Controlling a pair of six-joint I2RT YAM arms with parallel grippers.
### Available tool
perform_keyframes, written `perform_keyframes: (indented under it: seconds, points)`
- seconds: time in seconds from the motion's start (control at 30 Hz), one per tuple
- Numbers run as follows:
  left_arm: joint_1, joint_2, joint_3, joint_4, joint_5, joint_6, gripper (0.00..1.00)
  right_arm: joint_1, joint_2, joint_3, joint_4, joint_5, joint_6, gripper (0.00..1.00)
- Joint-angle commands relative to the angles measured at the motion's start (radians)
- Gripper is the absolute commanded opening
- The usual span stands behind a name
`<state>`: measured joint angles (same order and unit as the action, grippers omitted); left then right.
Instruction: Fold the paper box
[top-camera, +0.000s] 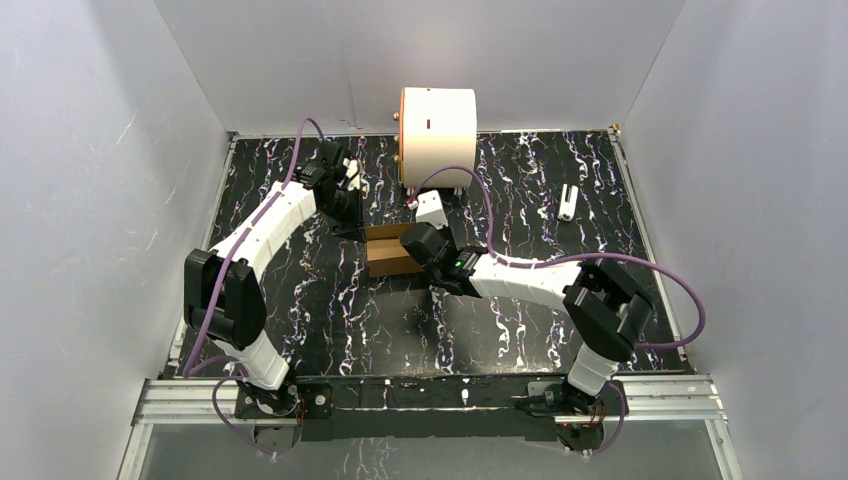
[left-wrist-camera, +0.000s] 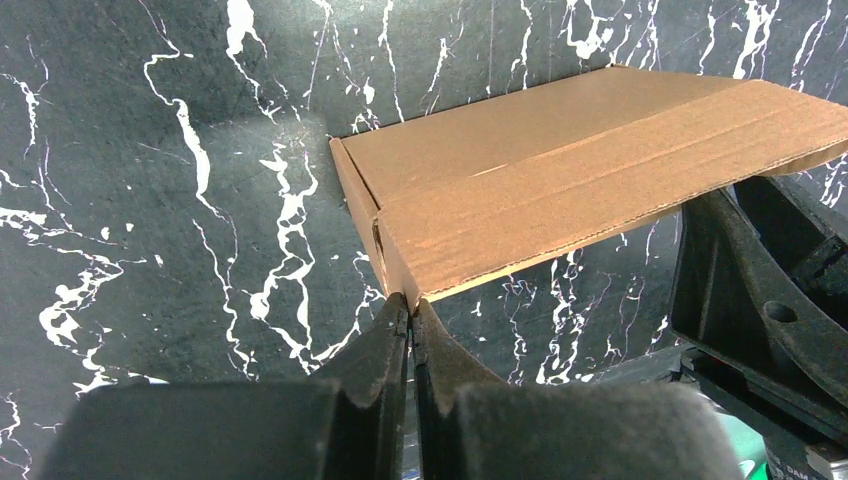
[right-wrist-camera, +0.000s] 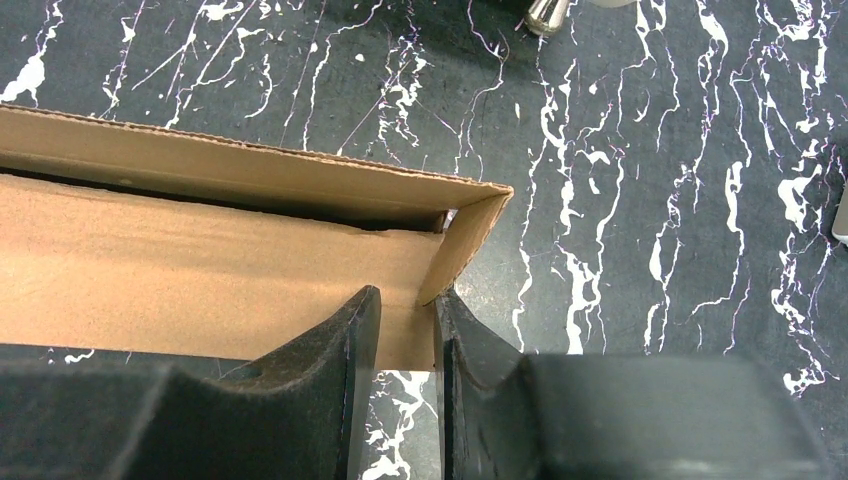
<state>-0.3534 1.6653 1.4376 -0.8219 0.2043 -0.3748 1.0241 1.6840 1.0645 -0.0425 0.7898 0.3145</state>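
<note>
The plain brown corrugated-cardboard paper box (top-camera: 388, 255) is held up above the black, white-veined marble-pattern table top (top-camera: 330, 320), near the table's middle and between my two arms. It is partly erected: one long wall and one short end wall stand upright from its floor. My left claw (left-wrist-camera: 410, 305) is closed and pinches the thin cardboard of the box. Its tips hold the lower corner of the box (left-wrist-camera: 560, 170), where the long outer panel meets the end. My right claw (right-wrist-camera: 408, 310) stands partly open at the opposite end. One finger sits inside the box (right-wrist-camera: 200, 260) over the floor. The other sits outside, just beside the short end wall. The gap between them is wider than that wall. Beyond the box, at the table's far edge, stands a large white cylinder with an orange rim (top-camera: 438, 120).
</note>
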Motion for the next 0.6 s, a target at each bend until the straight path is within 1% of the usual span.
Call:
perform_keyframes:
  seconds: [0.0,0.2,0.33,0.57]
  points:
    - [-0.006,-0.025,0.028,-0.018,0.030,0.013,0.00,0.014,0.052,-0.015,-0.054,-0.104,0.034,0.36]
    - [-0.006,-0.036,-0.013,0.030,0.086,-0.026,0.00,0.014,0.054,-0.010,-0.055,-0.101,0.034,0.36]
    - [-0.007,-0.042,-0.039,0.041,0.083,-0.035,0.00,0.014,0.054,-0.011,-0.058,-0.103,0.036,0.36]
    - [-0.007,-0.060,-0.067,0.043,0.031,-0.023,0.00,0.014,0.049,-0.010,-0.056,-0.101,0.035,0.36]
